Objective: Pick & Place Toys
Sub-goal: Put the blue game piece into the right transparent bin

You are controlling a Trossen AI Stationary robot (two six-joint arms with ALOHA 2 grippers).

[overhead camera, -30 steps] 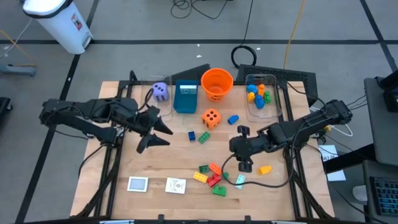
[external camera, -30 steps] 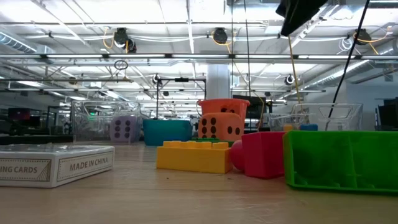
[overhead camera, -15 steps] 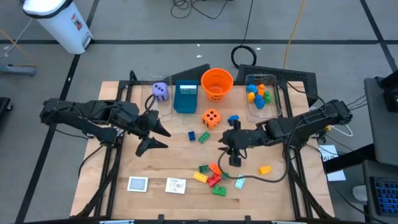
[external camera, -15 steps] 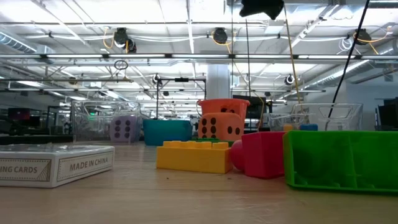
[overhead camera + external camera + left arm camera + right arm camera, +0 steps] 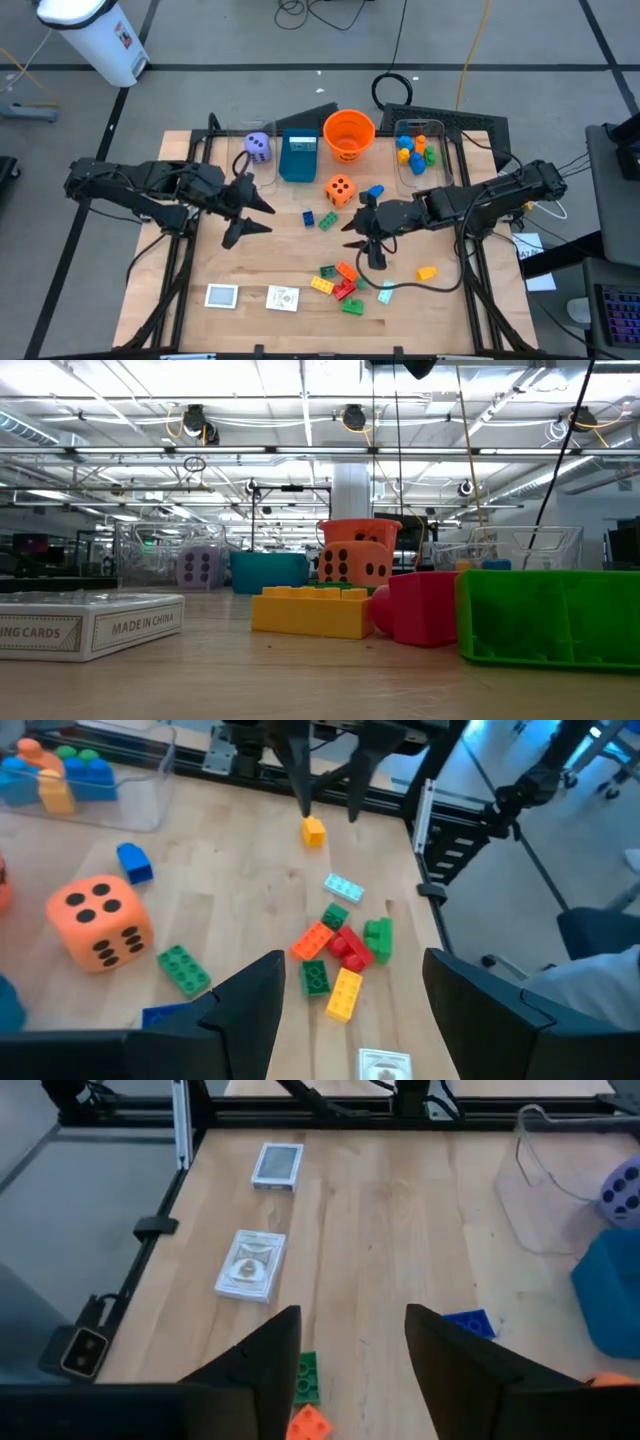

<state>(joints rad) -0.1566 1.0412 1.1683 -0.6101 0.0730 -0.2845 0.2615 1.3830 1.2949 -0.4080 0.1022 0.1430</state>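
Note:
My right gripper (image 5: 360, 240) hovers open over the table's middle, with nothing between its fingers (image 5: 270, 1365). A heap of bricks (image 5: 340, 283) lies just nearer than it, a yellow brick (image 5: 426, 272) and a pale blue brick (image 5: 385, 293) to its right. My left gripper (image 5: 256, 218) hangs open over the left half, empty. Farther back rest an orange die (image 5: 340, 190), a blue brick (image 5: 375, 190) and a green and a blue brick (image 5: 320, 220). A purple die (image 5: 258, 146) sits in a clear bin. Two white cards (image 5: 221, 296) (image 5: 283, 298) lie flat near the front edge.
Along the far edge stand an orange bucket (image 5: 348, 133), a teal box (image 5: 298, 155) and a clear bin (image 5: 418, 152) with several bricks in it. Bare wood shows between the two grippers. Black frame rails run along both table sides.
My right gripper has gone toward the table's left edge, from beside the yellow brick to the middle, and has risen. Its fingers have tipped up from pointing steeply down to a shallow slant. The toys lie where they were.

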